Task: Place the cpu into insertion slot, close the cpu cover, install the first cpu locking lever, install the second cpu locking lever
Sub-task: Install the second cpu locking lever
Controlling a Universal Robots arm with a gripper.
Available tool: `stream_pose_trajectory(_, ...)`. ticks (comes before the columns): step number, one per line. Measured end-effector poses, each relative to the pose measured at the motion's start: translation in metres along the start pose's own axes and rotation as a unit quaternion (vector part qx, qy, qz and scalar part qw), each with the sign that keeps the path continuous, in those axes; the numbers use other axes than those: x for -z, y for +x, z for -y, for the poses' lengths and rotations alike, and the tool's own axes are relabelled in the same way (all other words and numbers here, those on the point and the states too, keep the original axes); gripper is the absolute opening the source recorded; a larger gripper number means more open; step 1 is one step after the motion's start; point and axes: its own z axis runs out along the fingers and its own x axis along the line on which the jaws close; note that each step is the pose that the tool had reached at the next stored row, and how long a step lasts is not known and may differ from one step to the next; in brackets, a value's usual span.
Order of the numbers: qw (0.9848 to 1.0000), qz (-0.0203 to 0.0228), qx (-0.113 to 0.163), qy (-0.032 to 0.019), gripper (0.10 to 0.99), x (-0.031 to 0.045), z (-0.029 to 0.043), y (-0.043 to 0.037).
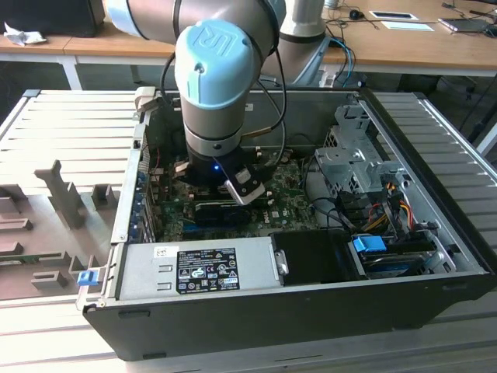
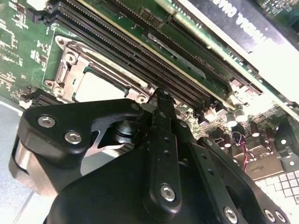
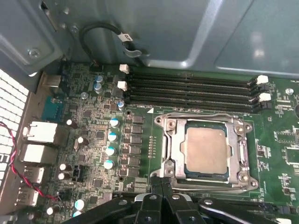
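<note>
The arm reaches down into an open computer case [image 1: 435,295] lying on its side on a ribbed grey table [image 1: 70,132]. Its end effector [image 3: 161,179] hangs low over the green motherboard [image 3: 140,140], with the two black fingers [image 3: 154,183] pressed together, tips closed with no gap and nothing between them.

In the first wrist view, one cpu [image 3: 205,148] sits flat in the insertion slot [image 3: 183,175], its pale silvery face up. One cpu cover [image 3: 170,149], a grey metal frame, lies down around the chip, which shows through the square cut-out. The fingertips are just beside the socket, at about 7 o'clock from the chip, close to the frame's corner; I cannot tell whether they touch it.

Beyond the socket, at 12 o'clock from the chip, run four long black memory slots [image 3: 187,91], side by side, with white clips at their ends. At 9 o'clock from the chip stands a column of small capacitors [image 3: 112,137] with blue-green tops, five that I can count.

In the second wrist view the cpu [image 2: 100,86] shows as a bright square within the frame, just past the closed fingertips [image 2: 163,100].

In the exterior view, one power supply [image 1: 194,268] lies along the near wall of the case, and one metal drive cage [image 1: 357,159] stands toward 3 o'clock.
</note>
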Motion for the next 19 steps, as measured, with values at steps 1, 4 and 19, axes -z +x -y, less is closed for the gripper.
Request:
stream_pose_trajectory(1, 1.0000, 0.0002, 0.000, -0.0015, 0.106, -0.0009, 0.0003, 0.0002)
stream_pose_trajectory(4, 1.0000, 0.0005, 0.000, -0.0053, 0.106, -0.0051, 0.0018, 0.0020)
stream_pose_trajectory(19, 0.9999, 0.0017, 0.000, -0.0172, 0.106, -0.0008, -0.0041, 0.0046)
